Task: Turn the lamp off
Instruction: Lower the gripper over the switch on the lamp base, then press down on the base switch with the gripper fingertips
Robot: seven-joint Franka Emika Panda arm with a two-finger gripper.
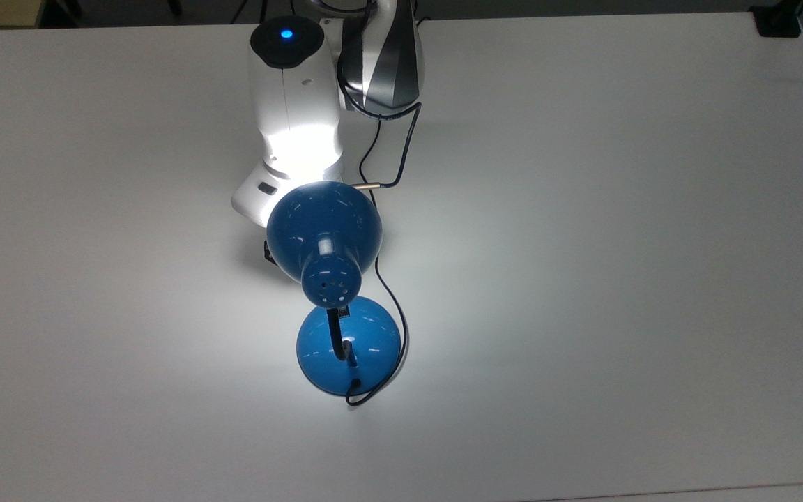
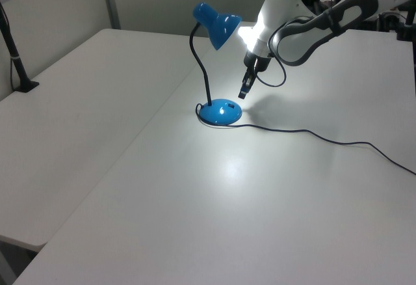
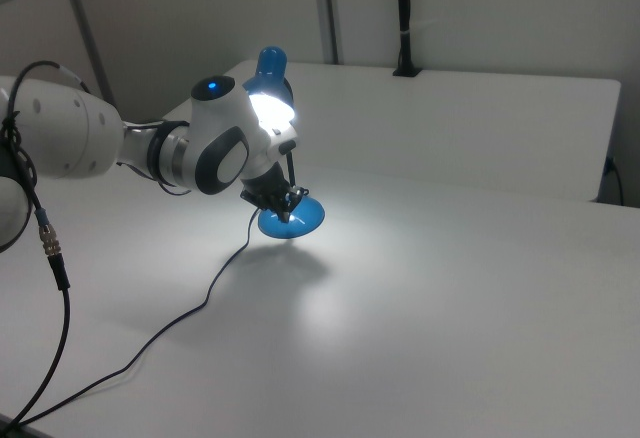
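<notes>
The lamp (image 2: pixel 220 110) looks light and glossy, so press its base switch gently; your gripper (image 2: pixel 242 92) is closed.

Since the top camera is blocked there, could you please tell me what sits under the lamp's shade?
Under the lamp shade hangs the gripper, above the lit table beside the blue base. The bulb is hidden.

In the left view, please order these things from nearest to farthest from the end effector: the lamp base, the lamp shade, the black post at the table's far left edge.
1. The lamp base, just below and left of the end effector.
2. The lamp shade, above and to the left.
3. The black post, far away at the left view's left edge.
</notes>
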